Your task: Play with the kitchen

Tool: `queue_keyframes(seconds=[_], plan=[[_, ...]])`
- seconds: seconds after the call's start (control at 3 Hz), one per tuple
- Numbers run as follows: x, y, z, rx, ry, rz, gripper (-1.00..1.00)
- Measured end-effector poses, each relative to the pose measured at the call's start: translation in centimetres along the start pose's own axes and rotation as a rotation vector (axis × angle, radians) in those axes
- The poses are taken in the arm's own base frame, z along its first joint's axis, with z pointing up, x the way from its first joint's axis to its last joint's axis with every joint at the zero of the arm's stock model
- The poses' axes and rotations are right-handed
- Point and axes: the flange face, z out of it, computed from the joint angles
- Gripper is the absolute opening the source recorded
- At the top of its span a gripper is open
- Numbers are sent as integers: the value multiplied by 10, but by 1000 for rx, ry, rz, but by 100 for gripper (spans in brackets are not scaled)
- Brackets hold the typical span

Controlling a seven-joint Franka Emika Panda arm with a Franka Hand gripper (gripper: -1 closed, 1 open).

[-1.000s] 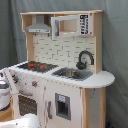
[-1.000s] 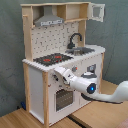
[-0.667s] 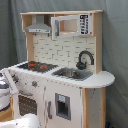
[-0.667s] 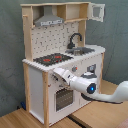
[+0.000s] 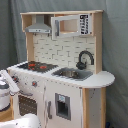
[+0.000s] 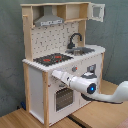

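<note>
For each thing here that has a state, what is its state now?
Microwave door: swung open.
Oven door: closed.
Cupboard door: closed.
Faucet: upright over the sink; no water seen.
Gripper: at the kitchen's front, near the knobs.

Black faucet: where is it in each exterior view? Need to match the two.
First exterior view: the black faucet stands right of centre, behind the grey sink, right of the hob.
Second exterior view: the black faucet stands above centre, behind the sink, again right of the hob.
Shared landmark: the grey hood, upper left in both.
</note>
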Motion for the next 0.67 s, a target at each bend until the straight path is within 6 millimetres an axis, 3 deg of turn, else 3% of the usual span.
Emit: queue_keyframes(seconds=[0.67], plan=[[-1,-2,0,3,-2,-222,-100]])
